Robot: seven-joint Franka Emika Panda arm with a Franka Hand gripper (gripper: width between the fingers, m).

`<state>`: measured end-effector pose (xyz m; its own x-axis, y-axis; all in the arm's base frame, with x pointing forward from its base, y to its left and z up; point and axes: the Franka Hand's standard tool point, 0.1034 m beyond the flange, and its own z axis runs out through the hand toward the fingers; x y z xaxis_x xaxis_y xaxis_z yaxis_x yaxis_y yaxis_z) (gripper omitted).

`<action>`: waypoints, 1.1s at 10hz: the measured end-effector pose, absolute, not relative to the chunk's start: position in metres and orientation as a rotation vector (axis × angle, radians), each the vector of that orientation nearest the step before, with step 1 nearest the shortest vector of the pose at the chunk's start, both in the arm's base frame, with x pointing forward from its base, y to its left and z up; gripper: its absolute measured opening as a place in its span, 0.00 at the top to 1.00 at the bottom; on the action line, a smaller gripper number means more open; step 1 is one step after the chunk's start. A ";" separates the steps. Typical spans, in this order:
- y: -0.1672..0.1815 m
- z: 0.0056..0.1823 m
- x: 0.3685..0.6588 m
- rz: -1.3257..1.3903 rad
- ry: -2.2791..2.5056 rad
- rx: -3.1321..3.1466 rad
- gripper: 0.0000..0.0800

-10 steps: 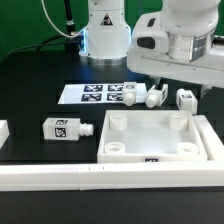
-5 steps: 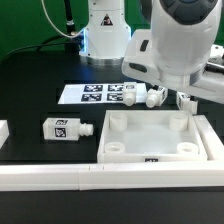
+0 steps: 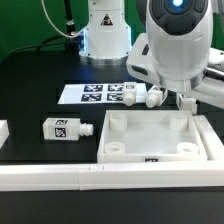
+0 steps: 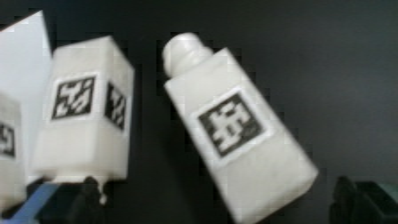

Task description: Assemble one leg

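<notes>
Four white legs show in the exterior view. One lies alone at the left point(image 3: 60, 129), two lie together behind the tray point(image 3: 130, 95) point(image 3: 153, 97), and the fourth point(image 3: 186, 101) is partly hidden under my arm. In the wrist view this leg point(image 4: 231, 125) lies tilted, tag up, with its round peg point(image 4: 183, 48) at the far end. My gripper point(image 4: 221, 198) is open just above it, with one dark fingertip point(image 4: 71, 200) on each side of the leg's near end. The two neighbouring legs point(image 4: 86, 110) point(image 4: 15, 100) lie beside it.
The large white square tray-like piece point(image 3: 205, 135) with corner holes lies in front of the legs. The marker board point(image 3: 90, 93) lies behind, at the exterior view's left of the pair. A white rail point(image 3: 60, 178) runs along the front edge. The robot base point(image 3: 105, 30) stands at the back.
My arm has come a little lower. It now covers the back part of the right-hand leg, which was in plain view a second ago.
</notes>
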<state>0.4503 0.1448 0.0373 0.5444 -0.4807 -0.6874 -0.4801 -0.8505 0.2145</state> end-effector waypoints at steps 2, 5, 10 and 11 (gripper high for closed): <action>0.147 0.038 0.455 -1.220 -0.857 2.769 0.19; 0.146 0.036 0.457 -1.212 -0.849 2.782 0.19; 0.172 0.042 0.455 -1.122 -0.631 2.932 0.19; 0.171 0.041 0.456 -1.120 -0.634 2.933 0.19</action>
